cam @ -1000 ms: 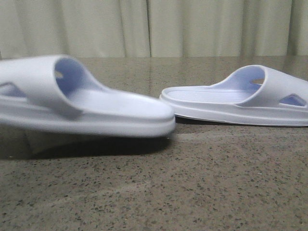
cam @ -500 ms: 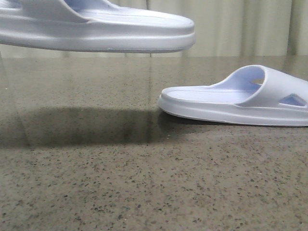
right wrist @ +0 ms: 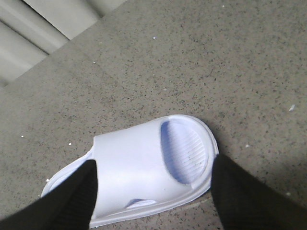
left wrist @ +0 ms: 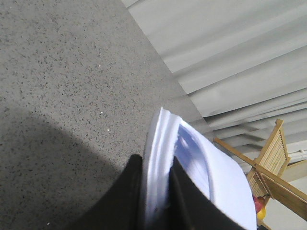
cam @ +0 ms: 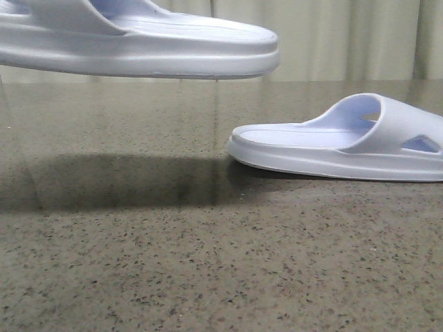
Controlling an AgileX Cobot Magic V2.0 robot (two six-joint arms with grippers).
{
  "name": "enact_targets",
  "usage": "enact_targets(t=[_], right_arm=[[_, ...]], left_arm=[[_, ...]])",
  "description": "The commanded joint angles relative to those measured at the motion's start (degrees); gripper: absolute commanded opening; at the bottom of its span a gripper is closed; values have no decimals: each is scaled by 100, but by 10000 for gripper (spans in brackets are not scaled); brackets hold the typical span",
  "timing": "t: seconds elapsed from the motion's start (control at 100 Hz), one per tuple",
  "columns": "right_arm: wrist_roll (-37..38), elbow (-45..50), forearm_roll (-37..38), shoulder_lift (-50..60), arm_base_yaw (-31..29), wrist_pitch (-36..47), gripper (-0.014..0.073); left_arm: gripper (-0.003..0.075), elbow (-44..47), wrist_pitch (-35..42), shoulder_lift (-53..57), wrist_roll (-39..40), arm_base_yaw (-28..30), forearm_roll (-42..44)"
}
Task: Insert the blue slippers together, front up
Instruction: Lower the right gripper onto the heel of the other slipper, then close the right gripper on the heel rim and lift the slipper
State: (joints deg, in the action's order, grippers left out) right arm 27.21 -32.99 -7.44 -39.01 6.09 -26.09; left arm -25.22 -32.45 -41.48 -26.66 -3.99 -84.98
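Lifted slipper (cam: 138, 45) barely dipped, left fingers (left wrist: 132, 191) pinching it; right fingers (right wrist: 81, 191) spread astride resting slipper (right wrist: 139, 167).

Perhaps a lab: speckled stone table (cam: 208, 277), pale curtain (cam: 332, 41) behind.

One slipper (cam: 138, 45) is hanging in the air at the left, clear of the table (cam: 208, 263), its sole edge pinched between the left gripper's (left wrist: 156, 191) fingers. The other slipper (cam: 346, 142) is lying flat on the table at the right, seemingly between the right gripper's (right wrist: 153, 191) spread fingers. A curtain (cam: 332, 38) is hanging behind the table.
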Motion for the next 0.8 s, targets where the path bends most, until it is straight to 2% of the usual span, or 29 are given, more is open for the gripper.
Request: enact_targets(t=[0.0,0.36,0.6,0.79], right_arm=[[129,-187,-11,-312,-39,558,432],[488,-187,-11,-1093,-60,809,432],[501,-187,-11,-1365,-344,893,432],[501,-187,-13,-1611,-344,931,432]], left_arm=[[16,-208,-52,28,-4,5,-252],[16,-208,-52,28,-4,5,-252],[16,-208,-52,28,-4,5,-243],[16,-208,-52,28,-4,5,-239]])
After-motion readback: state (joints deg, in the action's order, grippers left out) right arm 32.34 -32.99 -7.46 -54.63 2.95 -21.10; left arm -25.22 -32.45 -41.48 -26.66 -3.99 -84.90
